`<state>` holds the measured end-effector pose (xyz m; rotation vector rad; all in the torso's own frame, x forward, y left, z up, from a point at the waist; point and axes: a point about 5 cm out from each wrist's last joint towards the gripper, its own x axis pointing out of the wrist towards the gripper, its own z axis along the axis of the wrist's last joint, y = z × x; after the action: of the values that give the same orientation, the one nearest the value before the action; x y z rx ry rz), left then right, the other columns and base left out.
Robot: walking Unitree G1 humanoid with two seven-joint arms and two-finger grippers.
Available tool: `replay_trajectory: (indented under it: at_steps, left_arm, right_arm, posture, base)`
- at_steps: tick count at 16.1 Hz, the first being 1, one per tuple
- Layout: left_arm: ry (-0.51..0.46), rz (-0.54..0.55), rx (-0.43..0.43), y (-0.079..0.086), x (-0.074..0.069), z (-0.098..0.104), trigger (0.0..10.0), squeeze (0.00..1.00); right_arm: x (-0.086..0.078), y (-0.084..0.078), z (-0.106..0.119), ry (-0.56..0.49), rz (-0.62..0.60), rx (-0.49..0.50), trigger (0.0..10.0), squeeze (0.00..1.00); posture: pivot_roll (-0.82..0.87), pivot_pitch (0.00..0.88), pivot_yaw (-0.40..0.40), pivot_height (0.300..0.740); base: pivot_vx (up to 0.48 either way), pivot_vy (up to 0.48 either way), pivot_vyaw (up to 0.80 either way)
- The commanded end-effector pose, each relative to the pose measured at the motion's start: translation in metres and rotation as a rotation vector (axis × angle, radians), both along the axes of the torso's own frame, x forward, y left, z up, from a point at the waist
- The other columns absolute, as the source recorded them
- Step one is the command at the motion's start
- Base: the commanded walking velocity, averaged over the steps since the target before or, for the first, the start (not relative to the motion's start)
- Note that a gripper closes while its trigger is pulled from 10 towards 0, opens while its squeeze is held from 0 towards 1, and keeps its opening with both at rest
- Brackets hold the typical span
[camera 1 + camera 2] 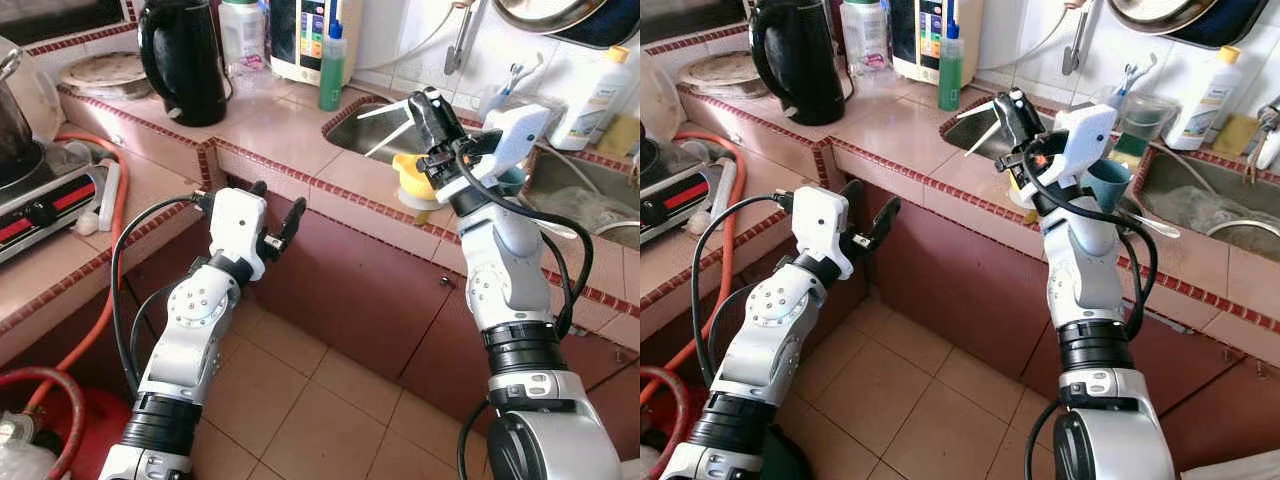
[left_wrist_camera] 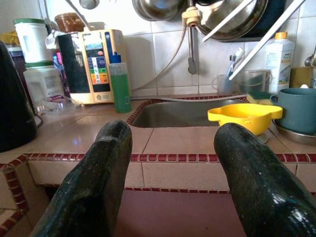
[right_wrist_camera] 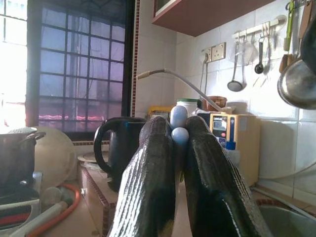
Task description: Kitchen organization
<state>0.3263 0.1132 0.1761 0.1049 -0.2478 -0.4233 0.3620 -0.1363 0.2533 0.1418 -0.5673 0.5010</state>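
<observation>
Chopsticks: a white pair, clamped in the right gripper. You can see the two rounded ends pinched between its black fingers in the right wrist view, and the fingers are closed tight on them. The sticks splay out from the gripper over the near edge of the steel sink, tips pointing towards the robot's left. The right arm is raised above the counter, and the gripper sits over the yellow funnel-shaped dish on the counter edge. A teal cup is just beside that dish, partly behind the arm.

Left gripper is wide open with nothing in it. It hangs in front of the counter face, higher than the tiled edge and well apart from the sink. Your left wrist view looks between its fingers straight at the sink, dish and cup.

Further back on the counter are a black kettle and a green bottle, near the sink's far corner. A stove and an orange hose are on the robot's left.
</observation>
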Motion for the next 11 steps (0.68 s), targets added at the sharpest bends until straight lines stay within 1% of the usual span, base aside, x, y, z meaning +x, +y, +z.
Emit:
replay_trajectory:
  at_steps: [1,11]
  left_arm:
    - [-0.006,-0.014,0.022,-0.0034,0.0007,0.0002,10.0,0.0]
    - [-0.006,-0.021,0.024,-0.0054,0.0003,-0.0015,10.0,0.0]
  right_arm:
    - [-0.0007,0.0022,0.0073,-0.03,0.011,0.001,10.0,0.0]
    - [-0.0002,0.0014,0.0062,-0.019,0.008,-0.017,10.0,0.0]
  posture:
    - [-0.07,0.0,-0.037,0.74]
    - [-0.08,0.0,-0.041,0.74]
  base:
    - [0.277,0.0,0.0]
    - [0.314,0.0,0.0]
